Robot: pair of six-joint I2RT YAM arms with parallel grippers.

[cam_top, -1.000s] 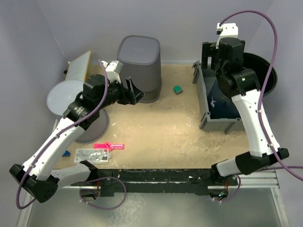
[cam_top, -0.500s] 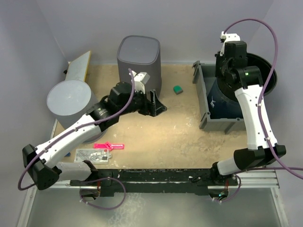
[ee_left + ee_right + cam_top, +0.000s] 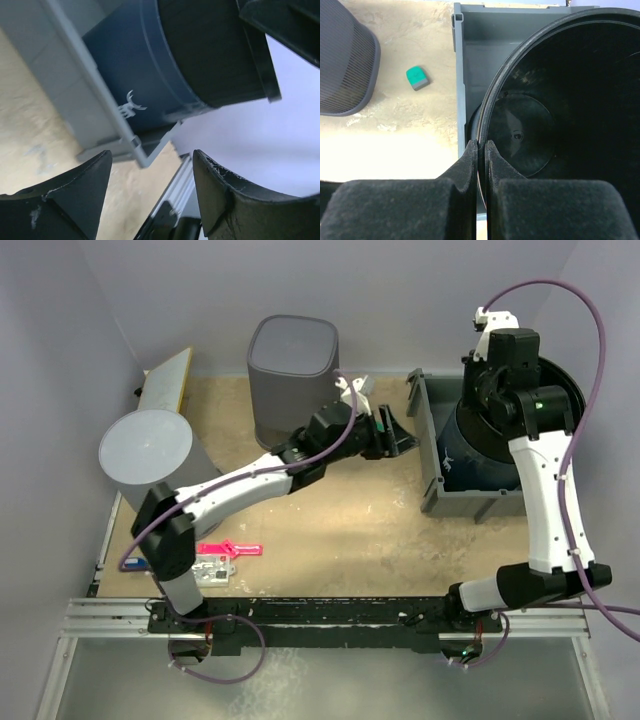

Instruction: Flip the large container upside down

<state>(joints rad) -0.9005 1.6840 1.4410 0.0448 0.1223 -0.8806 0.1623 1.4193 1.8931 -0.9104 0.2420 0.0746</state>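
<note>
The large container (image 3: 560, 100) is a black bucket inside a dark blue one. It stands tilted in a grey bin (image 3: 461, 75) at the right of the table. My right gripper (image 3: 481, 145) is shut on the bucket's left rim, one finger inside and one outside. From above, the bucket (image 3: 480, 455) sits under the right wrist. My left gripper (image 3: 403, 433) reaches across the table and hovers just left of the bin (image 3: 430, 455). In the left wrist view its jaws (image 3: 151, 155) stand open and empty, facing the blue bucket's wall (image 3: 150, 65).
A dark ribbed waste basket (image 3: 293, 365) stands at the back centre. A light grey cylinder (image 3: 150, 455) and a leaning board (image 3: 168, 380) are at the left. A small green block (image 3: 417, 77) lies between basket and bin. A pink tool (image 3: 230, 549) lies near the front left.
The left arm has swung right, from beside the ribbed basket to the grey bin. The right gripper has closed on the bucket's rim.
</note>
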